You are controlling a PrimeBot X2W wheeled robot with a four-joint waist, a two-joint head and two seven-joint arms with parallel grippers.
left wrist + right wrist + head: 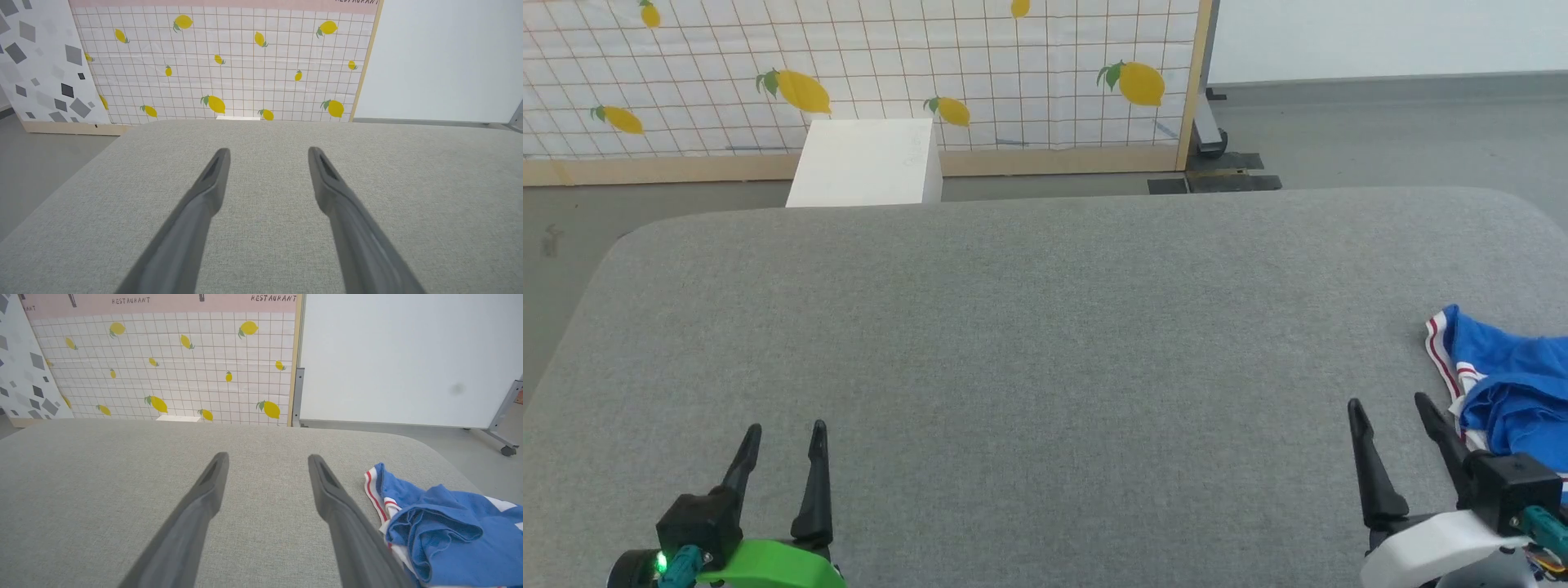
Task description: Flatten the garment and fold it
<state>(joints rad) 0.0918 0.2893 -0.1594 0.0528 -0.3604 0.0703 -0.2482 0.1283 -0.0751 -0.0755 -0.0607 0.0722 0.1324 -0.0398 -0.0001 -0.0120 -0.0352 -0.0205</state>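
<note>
A grey fabric-covered table with rounded corners is seen below both arms, its weave plain and flat. Beyond its far edge a grey floor is seen, and on it a white box is set against a screen printed with a grid and yellow lemons. In the left wrist view a panel with grey diamond shapes is propped beside the screen; in the right wrist view a white board on a wheeled frame is placed to the screen's right.

The shirt is found at the right edge of the table, on the near half, just beside the right gripper; the outer finger does not touch it. It is bunched in a loose heap of royal-blue folds, with a white band striped in red along its left border and some white cloth showing beneath. No print is shown.

The striped border is turned toward the middle of the table, and one blue corner is raised toward the far edge. The heap is cut off by the picture's right edge, so its long axis cannot be told.

Both grippers are held spread and empty, fingers pointed toward the far edge; the left gripper is kept well apart from the shirt.
</note>
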